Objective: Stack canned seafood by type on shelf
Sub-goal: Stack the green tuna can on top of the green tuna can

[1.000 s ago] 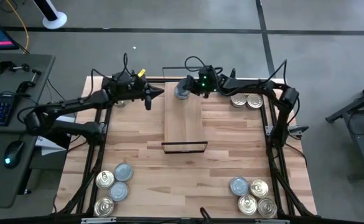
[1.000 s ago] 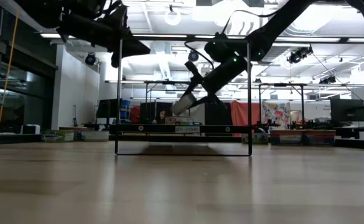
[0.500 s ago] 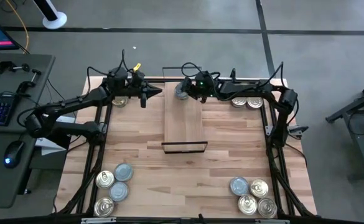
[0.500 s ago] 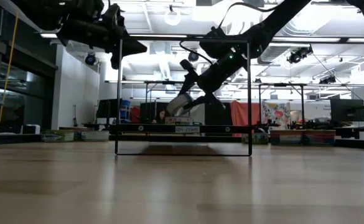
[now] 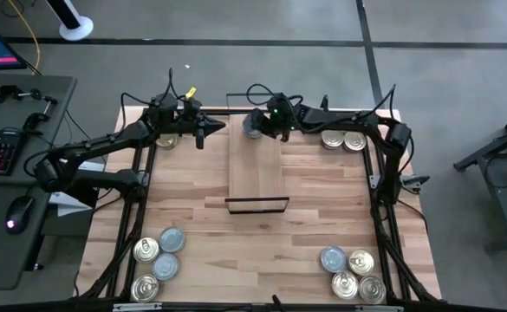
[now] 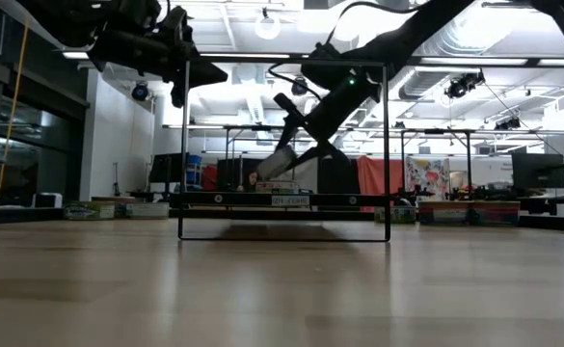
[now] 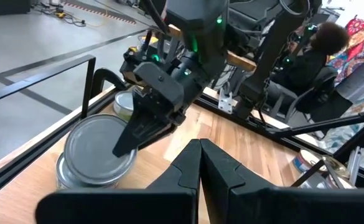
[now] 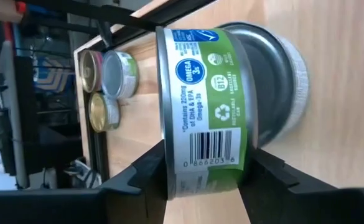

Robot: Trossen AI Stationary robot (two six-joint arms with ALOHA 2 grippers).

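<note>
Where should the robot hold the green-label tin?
By its flat lid and bottom, as the right hand does now: one finger on each flat face of the green-label tin, coming down from above. The tin is flat and short, so lid and bottom are close enough to pinch.

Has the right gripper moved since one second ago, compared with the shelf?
Yes. In the high view the right gripper, holding a tin, shifted slightly toward the near end of the shelf, nearer its end frame.
</note>
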